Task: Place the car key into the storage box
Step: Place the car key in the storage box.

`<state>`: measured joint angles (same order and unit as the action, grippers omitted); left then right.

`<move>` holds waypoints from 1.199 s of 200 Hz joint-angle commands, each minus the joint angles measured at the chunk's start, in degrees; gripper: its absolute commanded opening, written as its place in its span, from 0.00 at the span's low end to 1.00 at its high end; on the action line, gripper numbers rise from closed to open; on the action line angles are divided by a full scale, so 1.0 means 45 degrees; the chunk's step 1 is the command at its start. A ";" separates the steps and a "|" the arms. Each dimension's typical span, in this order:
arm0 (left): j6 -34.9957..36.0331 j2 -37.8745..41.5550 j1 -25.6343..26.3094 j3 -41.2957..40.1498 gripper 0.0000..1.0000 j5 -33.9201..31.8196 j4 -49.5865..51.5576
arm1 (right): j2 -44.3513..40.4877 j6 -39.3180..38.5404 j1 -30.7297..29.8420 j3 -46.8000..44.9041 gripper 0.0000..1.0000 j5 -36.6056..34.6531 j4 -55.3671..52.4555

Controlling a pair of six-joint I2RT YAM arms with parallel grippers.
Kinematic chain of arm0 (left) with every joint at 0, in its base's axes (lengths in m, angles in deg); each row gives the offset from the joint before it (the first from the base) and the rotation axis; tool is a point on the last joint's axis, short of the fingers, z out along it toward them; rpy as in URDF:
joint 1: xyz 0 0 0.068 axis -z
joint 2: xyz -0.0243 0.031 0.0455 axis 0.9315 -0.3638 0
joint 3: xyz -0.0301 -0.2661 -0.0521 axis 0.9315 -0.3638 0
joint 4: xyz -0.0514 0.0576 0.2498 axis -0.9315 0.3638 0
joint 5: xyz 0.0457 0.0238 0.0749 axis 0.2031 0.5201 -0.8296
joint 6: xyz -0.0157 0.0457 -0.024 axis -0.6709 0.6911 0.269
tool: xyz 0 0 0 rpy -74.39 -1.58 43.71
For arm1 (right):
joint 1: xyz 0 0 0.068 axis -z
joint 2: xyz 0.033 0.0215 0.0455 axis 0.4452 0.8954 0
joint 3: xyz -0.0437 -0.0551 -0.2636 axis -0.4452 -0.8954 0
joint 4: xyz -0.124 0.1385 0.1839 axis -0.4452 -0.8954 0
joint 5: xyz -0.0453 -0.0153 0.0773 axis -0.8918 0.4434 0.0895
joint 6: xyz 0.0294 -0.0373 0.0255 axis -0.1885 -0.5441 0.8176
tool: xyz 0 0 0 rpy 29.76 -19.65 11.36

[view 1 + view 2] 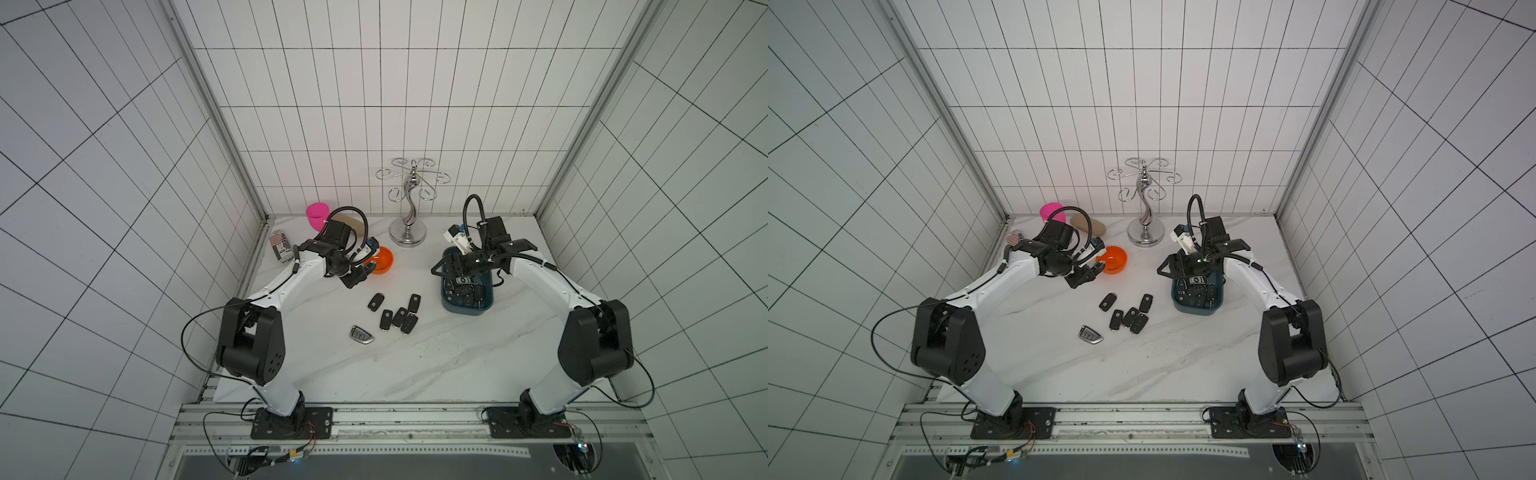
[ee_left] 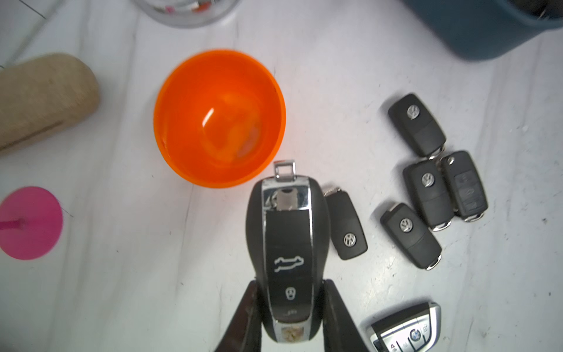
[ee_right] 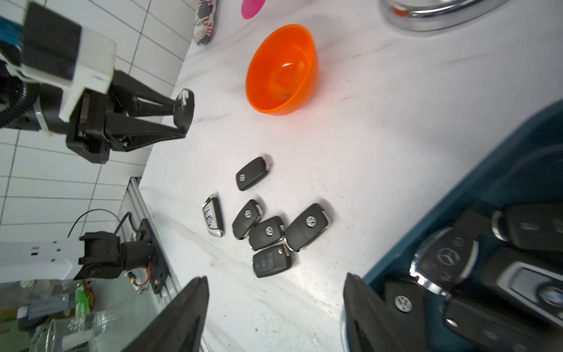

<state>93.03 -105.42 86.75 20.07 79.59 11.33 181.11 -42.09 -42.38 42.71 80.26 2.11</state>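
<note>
Your left gripper [image 2: 291, 282] is clamped on the butt end of the car key [image 2: 288, 237], whose long axis runs straight out from the fingers, above the table beside the orange bowl [image 2: 219, 119]. The storage box [image 1: 465, 311] sits toward the table's right edge, beyond the loose keys [image 1: 400, 316], under your empty, spread right gripper [image 3: 275, 277].

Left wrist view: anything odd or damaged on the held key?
Yes. The black key in the left gripper has an open recess in its chrome end by the loop, as if a cover is missing; the crest at the gripped end looks worn.
</note>
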 commanded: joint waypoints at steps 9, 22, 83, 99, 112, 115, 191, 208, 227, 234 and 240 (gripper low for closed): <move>-0.0322 0.0447 0.0691 0.0158 0.10 0.0514 -0.0899 | 0.0330 0.0823 -0.0322 -0.0021 0.73 0.1609 0.0597; -0.0085 0.0543 0.1282 0.0073 0.10 -0.0081 -0.1005 | 0.0430 0.1259 -0.0509 -0.0040 0.73 0.1904 0.0967; 0.0265 0.0727 0.3900 0.0056 0.11 -0.2398 -0.1290 | 0.0699 0.2200 -0.0928 -0.0215 0.75 0.2531 0.1888; 0.0335 0.0637 0.4223 0.0172 0.11 -0.2587 -0.1360 | 0.0689 0.2421 -0.0973 -0.0333 0.73 0.2761 0.2196; 0.0350 0.0527 0.4416 0.0329 0.11 -0.2842 -0.1360 | 0.0663 0.2488 -0.1026 -0.0373 0.73 0.2758 0.2316; 0.0363 0.0483 0.4445 0.0358 0.11 -0.2870 -0.1360 | 0.0654 0.2505 -0.1039 -0.0373 0.72 0.2778 0.2318; 0.0636 0.0265 0.5001 0.0893 0.12 -0.3246 -0.1370 | 0.0996 0.2677 -0.1304 -0.0363 0.64 0.3312 0.2562; 0.0641 0.0213 0.5120 0.1018 0.12 -0.3212 -0.1282 | 0.1002 0.2556 -0.1407 -0.0334 0.62 0.3286 0.2557; 0.0641 0.0214 0.5200 0.1046 0.12 -0.3195 -0.1242 | 0.1047 0.2443 -0.1459 -0.0353 0.57 0.3271 0.2548; 0.0623 0.0214 0.5219 0.1040 0.12 -0.3139 -0.1255 | 0.1043 0.2414 -0.1465 -0.0353 0.55 0.3283 0.2553; 0.0608 0.0186 0.5224 0.1040 0.12 -0.3111 -0.1262 | 0.1051 0.2389 -0.1457 -0.0358 0.51 0.3294 0.2555</move>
<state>95.21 -104.04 109.88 23.24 65.52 6.55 185.35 -30.27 -48.39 41.86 93.68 13.04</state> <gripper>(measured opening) 0.263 0.553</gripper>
